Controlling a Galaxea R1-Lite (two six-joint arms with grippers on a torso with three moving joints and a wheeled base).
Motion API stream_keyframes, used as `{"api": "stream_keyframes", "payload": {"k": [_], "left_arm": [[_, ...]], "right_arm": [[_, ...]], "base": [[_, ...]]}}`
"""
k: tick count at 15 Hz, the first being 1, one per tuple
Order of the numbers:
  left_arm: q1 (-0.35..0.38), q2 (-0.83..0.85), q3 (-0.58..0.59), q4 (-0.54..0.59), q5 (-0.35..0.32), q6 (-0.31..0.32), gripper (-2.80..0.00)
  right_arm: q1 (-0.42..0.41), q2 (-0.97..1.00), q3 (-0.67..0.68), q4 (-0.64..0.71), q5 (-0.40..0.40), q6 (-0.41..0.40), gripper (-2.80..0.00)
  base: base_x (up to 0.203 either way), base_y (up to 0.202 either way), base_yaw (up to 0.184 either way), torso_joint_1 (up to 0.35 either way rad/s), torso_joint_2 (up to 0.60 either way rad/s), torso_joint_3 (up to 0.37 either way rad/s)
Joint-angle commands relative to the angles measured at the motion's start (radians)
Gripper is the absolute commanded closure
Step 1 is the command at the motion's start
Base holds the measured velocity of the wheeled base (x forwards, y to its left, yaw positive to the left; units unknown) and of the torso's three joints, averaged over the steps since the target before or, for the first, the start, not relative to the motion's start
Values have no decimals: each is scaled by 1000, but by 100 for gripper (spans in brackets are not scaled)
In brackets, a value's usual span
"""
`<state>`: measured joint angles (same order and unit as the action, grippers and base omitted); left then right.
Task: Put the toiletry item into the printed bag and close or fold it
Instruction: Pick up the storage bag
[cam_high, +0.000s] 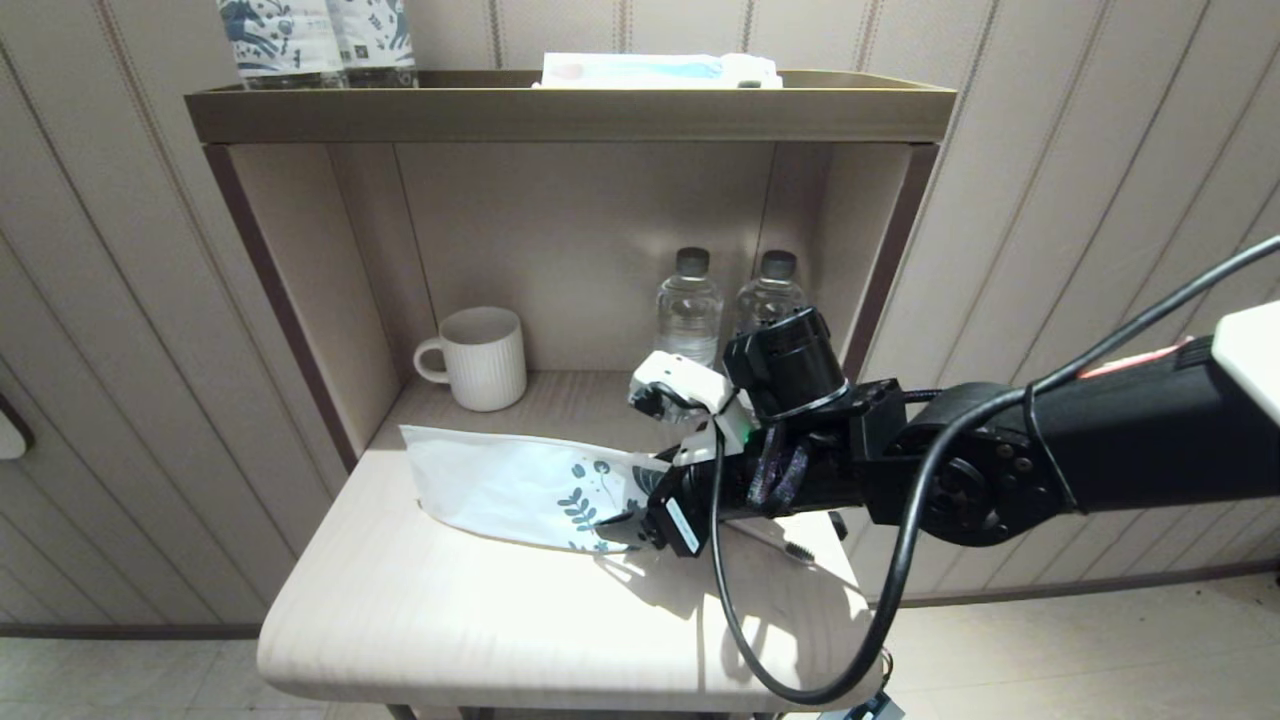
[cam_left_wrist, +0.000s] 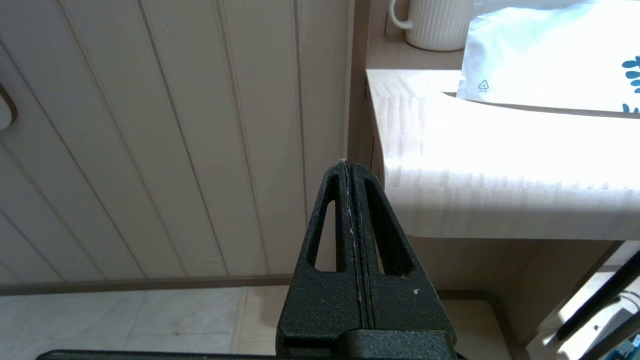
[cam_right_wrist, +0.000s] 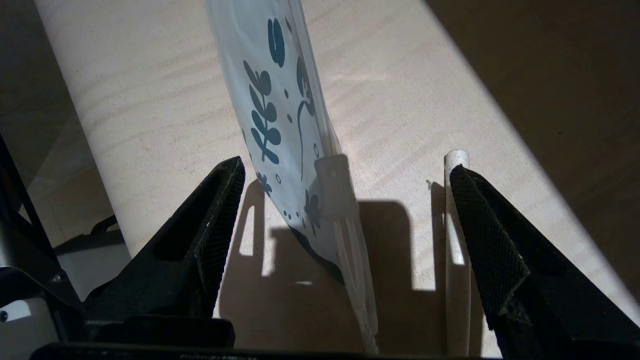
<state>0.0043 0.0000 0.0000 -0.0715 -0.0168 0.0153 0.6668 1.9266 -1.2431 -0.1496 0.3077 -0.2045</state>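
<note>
The bag (cam_high: 520, 485) lies flat on the pale wooden surface (cam_high: 450, 620), its plain white end toward the robot's left and its blue leaf-print end toward the right, where the right claw (cam_high: 640, 525) sits low over the surface. In the right wrist view the right claw (cam_right_wrist: 340, 200) stands wide, its two black fingers (cam_right_wrist: 210, 225) well apart, and the printed end of the bag (cam_right_wrist: 290, 150) reaches into the gap between them, nearer one finger than the other, with neither pad touching it. The toothbrush (cam_right_wrist: 456, 240) lies on the surface just beside the inner face of the other finger, its pale handle running along that finger, apart from the bag and outside it. In the head view only a short stretch of the toothbrush (cam_high: 775, 543) shows under the right arm, on the surface beside the bag's printed end. The left claw (cam_left_wrist: 350, 170) is pressed shut on nothing, hanging off the surface's left edge, beside the panelled wall (cam_left_wrist: 150, 150). Farther back on the surface stand a ribbed white mug (cam_high: 480, 357) and two water bottles (cam_high: 690, 305).
</note>
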Motion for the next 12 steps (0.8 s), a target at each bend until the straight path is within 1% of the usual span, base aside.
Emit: {"api": "stream_keyframes", "payload": {"k": [1, 3, 4, 5, 7, 9, 12], "left_arm": [[0, 0, 0, -1, 0, 0, 0], [0, 0, 0, -1, 0, 0, 0], [0, 0, 0, -1, 0, 0, 0], [0, 0, 0, -1, 0, 0, 0], [0, 0, 0, -1, 0, 0, 0], [0, 0, 0, -1, 0, 0, 0], [0, 0, 0, -1, 0, 0, 0]], "right_arm": [[2, -5, 5, -2, 2, -3, -280], [1, -1, 4, -2, 4, -4, -280], [1, 0, 2, 1, 1, 2, -131], [1, 1, 14, -2, 0, 1, 0], [2, -3, 11, -3, -1, 7, 0], [2, 0, 20, -48, 1, 8, 0], [2, 5, 25, -53, 2, 10, 0]], "base": [[0, 0, 0, 0, 0, 0], [0, 0, 0, 0, 0, 0], [0, 0, 0, 0, 0, 0], [0, 0, 0, 0, 0, 0], [0, 0, 0, 0, 0, 0], [0, 0, 0, 0, 0, 0], [0, 0, 0, 0, 0, 0]]}}
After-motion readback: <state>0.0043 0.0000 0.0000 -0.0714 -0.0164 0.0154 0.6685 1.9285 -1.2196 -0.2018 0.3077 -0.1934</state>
